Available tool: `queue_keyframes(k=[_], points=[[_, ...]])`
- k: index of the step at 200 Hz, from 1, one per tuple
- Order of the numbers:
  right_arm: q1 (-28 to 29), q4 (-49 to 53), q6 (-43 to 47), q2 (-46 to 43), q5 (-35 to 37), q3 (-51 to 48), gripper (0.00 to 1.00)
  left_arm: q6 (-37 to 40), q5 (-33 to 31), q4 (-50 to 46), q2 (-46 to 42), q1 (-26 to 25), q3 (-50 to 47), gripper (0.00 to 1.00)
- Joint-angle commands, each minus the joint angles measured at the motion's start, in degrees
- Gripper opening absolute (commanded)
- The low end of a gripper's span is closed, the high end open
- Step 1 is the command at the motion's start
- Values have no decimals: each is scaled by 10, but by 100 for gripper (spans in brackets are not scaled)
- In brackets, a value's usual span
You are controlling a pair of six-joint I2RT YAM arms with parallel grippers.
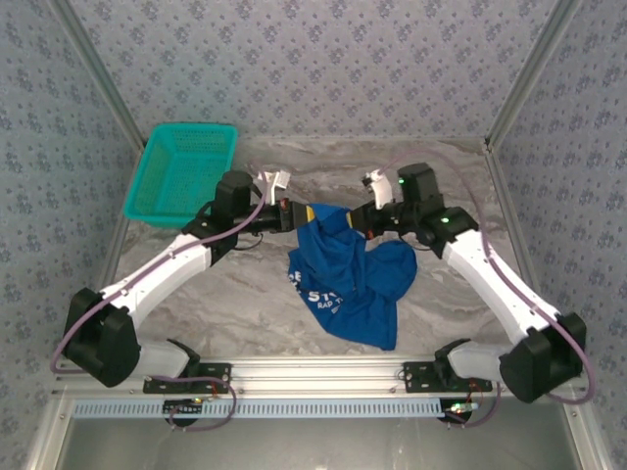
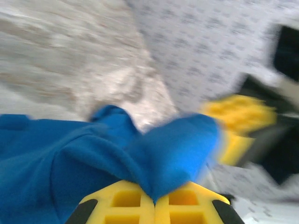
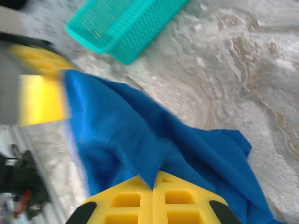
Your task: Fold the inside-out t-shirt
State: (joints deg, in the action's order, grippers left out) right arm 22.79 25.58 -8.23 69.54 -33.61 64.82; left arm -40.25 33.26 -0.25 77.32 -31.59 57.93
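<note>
While both jaws clamp the t-shirt (image 1: 348, 279), the teal basket (image 1: 181, 176) sits apart — far-left.

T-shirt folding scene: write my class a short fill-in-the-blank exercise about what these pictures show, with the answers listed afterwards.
1. The left gripper is shut on the ____ t-shirt.
2. The right gripper is shut on it too, so ____ grippers hold the t-shirt.
3. The basket stands at the far ____ corner of the table.

Missing words: blue; two; left.
</note>
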Motion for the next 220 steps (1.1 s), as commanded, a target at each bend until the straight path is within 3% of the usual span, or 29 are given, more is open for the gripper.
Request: queue_keyframes(k=[1,45,62,90,135,159,186,220], points=[[-42,-16,-102,-43,-165,9,0,56,-150,-75,30,13,30,5],[-59,-64,-161,-32,-186,13,0,65,-109,-48,27,24,31,43],[-63,-62,-157,-21,-182,12,0,78,-102,-43,-14,16,6,52],[-65,-50,-126,-11,-190,5,0,163,-127,-39,-70,-49,-16,58],[-65,-42,-105,-12,-193,1,0,275,-154,-108,24,-110,87,69],[-64,-41,-105,-12,-197,-1,0,284,-202,-108,61,-115,121,75],[-61,-42,-102,-15,-203,-5,0,290,-182,-81,108,-119,148,78],[-59,-9,-66,-27,-208,-6,0,220,-287,-32,164,-103,168,73]])
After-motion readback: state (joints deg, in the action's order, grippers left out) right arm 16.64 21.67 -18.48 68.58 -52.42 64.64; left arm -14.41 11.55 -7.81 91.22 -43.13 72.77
